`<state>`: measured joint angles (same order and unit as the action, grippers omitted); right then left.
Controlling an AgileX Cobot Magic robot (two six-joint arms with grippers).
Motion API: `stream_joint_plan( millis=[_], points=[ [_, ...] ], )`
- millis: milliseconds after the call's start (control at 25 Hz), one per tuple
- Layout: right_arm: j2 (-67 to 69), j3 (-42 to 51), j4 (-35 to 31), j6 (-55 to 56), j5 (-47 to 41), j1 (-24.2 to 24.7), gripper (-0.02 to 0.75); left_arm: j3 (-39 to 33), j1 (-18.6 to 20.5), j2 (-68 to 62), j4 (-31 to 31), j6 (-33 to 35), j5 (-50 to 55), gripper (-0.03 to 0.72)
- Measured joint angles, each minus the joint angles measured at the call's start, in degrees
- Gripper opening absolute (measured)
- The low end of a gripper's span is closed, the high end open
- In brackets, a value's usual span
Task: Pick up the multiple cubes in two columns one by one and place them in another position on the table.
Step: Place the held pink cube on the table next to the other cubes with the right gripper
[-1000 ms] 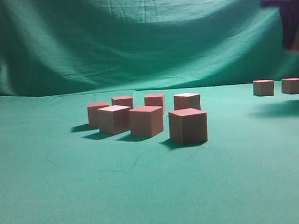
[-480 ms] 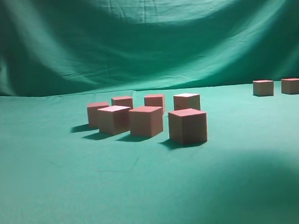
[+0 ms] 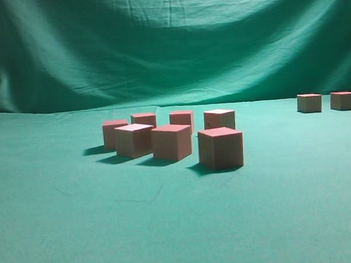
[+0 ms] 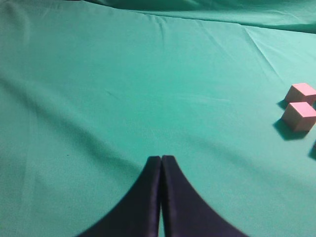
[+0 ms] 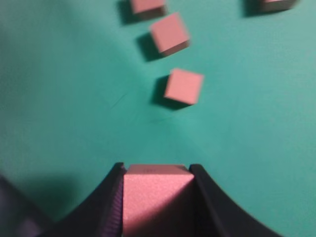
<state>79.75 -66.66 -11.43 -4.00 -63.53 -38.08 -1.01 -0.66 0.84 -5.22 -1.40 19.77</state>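
Observation:
Several pinkish-red cubes (image 3: pixel 172 142) stand in a cluster at mid-table on the green table (image 3: pixel 62 235), the nearest one (image 3: pixel 220 147) turned at an angle. Two more cubes (image 3: pixel 309 102) sit side by side at the far right. Neither gripper shows in the exterior view. In the right wrist view my right gripper (image 5: pixel 157 169) is shut on one cube (image 5: pixel 157 197), held high above the cloth, with loose cubes (image 5: pixel 183 86) below and ahead of it. My left gripper (image 4: pixel 161 159) is shut with nothing in it, over bare cloth; two cubes (image 4: pixel 298 116) lie off to its right.
A draped green backdrop (image 3: pixel 169 41) rises behind the table. Bare cloth stretches along the front and left of the cluster, and between the cluster and the right-hand pair.
The right arm, seen at the top right a second ago, has left the exterior view. Its shadow crossed the front right of the table and is gone. The cubes on the table have not moved.

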Motion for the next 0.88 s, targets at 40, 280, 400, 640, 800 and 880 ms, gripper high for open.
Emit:
stream_joint_plan(
  millis=[40, 280, 400, 640, 800, 880],
  points=[
    [0.36, 1.42, -0.13, -0.74, 1.12, -2.01, 0.267, 0.0, 0.0, 0.0, 0.0, 0.0, 0.0, 0.0],
    [6.83, 2.91, -0.13, -3.71, 4.46, -11.56, 0.267, 0.0, 0.0, 0.0, 0.0, 0.0, 0.0, 0.0],
    [11.17, 2.91, -0.13, -3.83, 6.46, -14.08, 0.267, 0.0, 0.0, 0.0, 0.0, 0.0, 0.0, 0.0],
    [16.83, 2.91, 1.63, 0.11, 11.54, -15.28, 0.267, 0.0, 0.0, 0.0, 0.0, 0.0, 0.0, 0.0],
    [18.05, 2.91, 7.23, 5.08, 13.1, -15.28, 0.267, 0.0, 0.0, 0.0, 0.0, 0.0, 0.0, 0.0],
    [18.48, 2.91, 9.2, 5.99, 13.38, -15.28, 0.267, 0.0, 0.0, 0.0, 0.0, 0.0, 0.0, 0.0]
  ],
)
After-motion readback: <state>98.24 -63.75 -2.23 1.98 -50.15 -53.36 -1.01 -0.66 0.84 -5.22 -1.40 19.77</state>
